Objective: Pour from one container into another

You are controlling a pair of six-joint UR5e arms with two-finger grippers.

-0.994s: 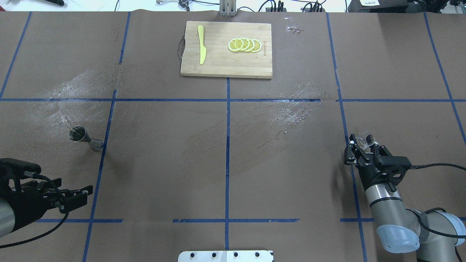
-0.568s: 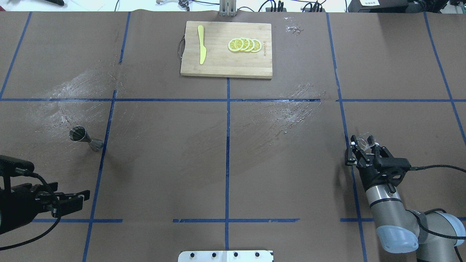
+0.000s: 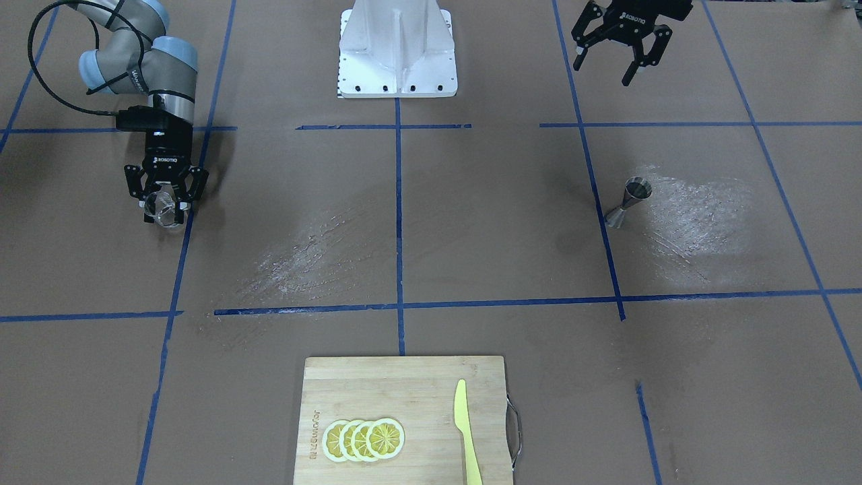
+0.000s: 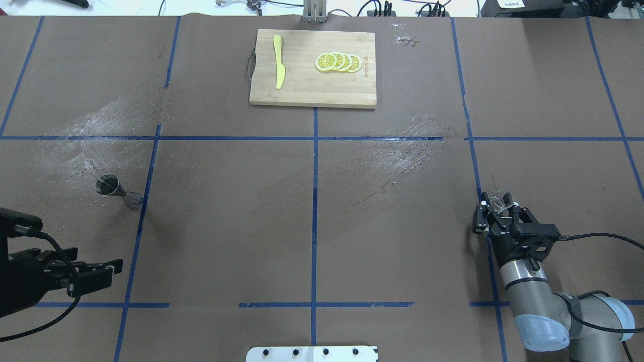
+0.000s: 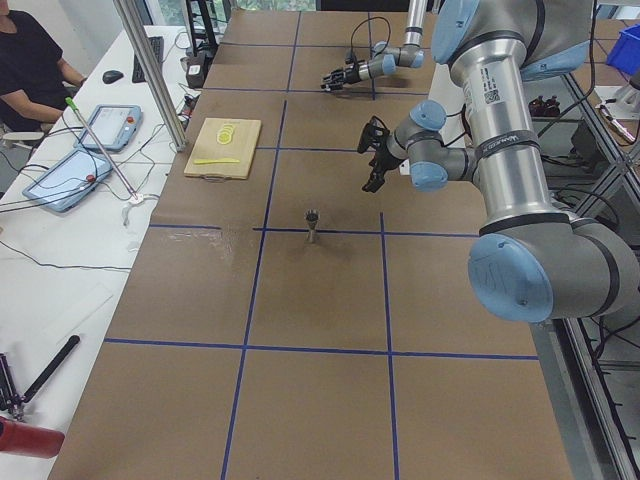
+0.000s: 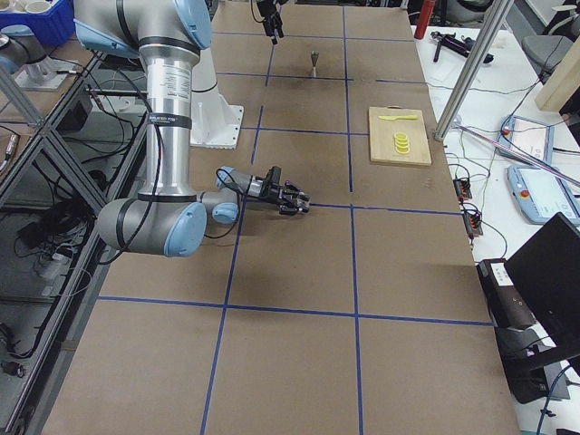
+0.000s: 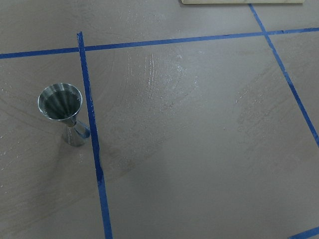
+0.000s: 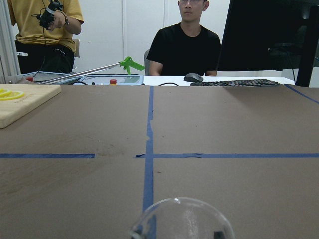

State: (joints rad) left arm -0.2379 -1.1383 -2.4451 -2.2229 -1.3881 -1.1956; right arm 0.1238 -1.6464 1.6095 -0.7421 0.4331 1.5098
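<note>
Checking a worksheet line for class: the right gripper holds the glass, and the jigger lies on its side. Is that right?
Not quite: the jigger stands upright, as the exterior left view shows. The right gripper does hold the glass.

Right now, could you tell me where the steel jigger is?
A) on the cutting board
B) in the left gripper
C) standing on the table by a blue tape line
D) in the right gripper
C: the jigger stands upright beside the tape line, apart from the open left gripper; the right gripper holds the glass tumbler.
</note>
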